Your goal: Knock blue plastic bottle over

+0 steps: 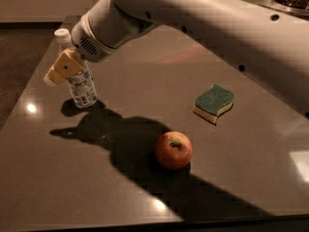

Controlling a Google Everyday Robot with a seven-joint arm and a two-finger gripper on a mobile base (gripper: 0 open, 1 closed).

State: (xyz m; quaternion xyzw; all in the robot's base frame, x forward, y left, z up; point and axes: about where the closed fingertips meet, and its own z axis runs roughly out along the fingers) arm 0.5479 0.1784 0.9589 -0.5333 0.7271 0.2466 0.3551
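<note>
- The gripper (60, 69) hung well to the far left of the apple (173, 150). It sat level with the upper half of the bottle (83, 88) and overlapped it in the view. Contact could not be confirmed, and how wide the gripper stood could not be told.
- The arm (193, 18) ran from the gripper up and to the right, passing behind and above the apple.
- The bottle stood on its base on the table (145, 71), well apart from the apple on its far-left side and near the table's left edge.
- Its long axis was close to vertical, with the cap (62, 33) on top. The cap appeared left of the base in the view. Whether that was a true lean or the camera angle could not be told.
- Step in hand, as judged: the grasp of the bottle. The bottle was not yet held.
- The next move called for closing the fingers high on the body. It would have to carry on until the bottle was firmly held.
- Caution: a leftward fall would point the bottle toward the table edge, and it could roll off.
- The sponge (214, 102) lay beyond the apple to its right, well clear of the grasp.
</note>
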